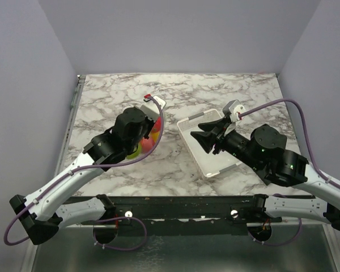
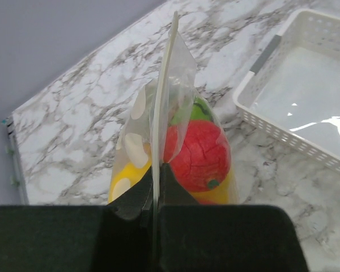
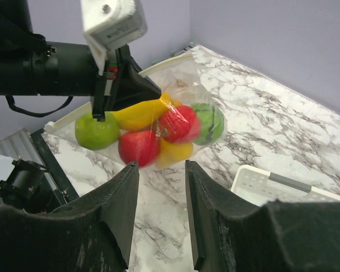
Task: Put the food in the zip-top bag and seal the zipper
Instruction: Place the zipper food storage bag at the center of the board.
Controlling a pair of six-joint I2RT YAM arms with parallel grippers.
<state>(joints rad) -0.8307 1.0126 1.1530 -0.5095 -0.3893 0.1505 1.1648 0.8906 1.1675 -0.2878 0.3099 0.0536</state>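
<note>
Clear crinkled plastic: the zip-top bag (image 3: pixel 178 85) is held up at about 10 o'clock from the centre of the marble table (image 1: pixel 113 93) in the top view; whether its bottom rests on the marble, cannot tell. The food (image 3: pixel 178 123) is inside it, red, yellow and green pieces bunched low. The left gripper (image 2: pixel 156 175) is clamped on the zipper (image 2: pixel 168 79), which runs away from the pinch edge-on toward 12 o'clock in its wrist view. The right gripper (image 3: pixel 161 167) has its jaws apart with nothing between them, and hovers over the white basket (image 1: pixel 212 169), at about 3 o'clock from the bag. The basket looks bare, so loading seems done and sealing is the step in hand. Whether the strip is already pressed along its length, cannot tell; one bag wall bulges out beside it. Judgement: the right jaws should come square across the strip just beside the left pinch, close on the strip only, then slide outward along it. Left must hold taut so the strip stays straight. Risk: catching loose film, or tugging the bag from the left pinch.
</note>
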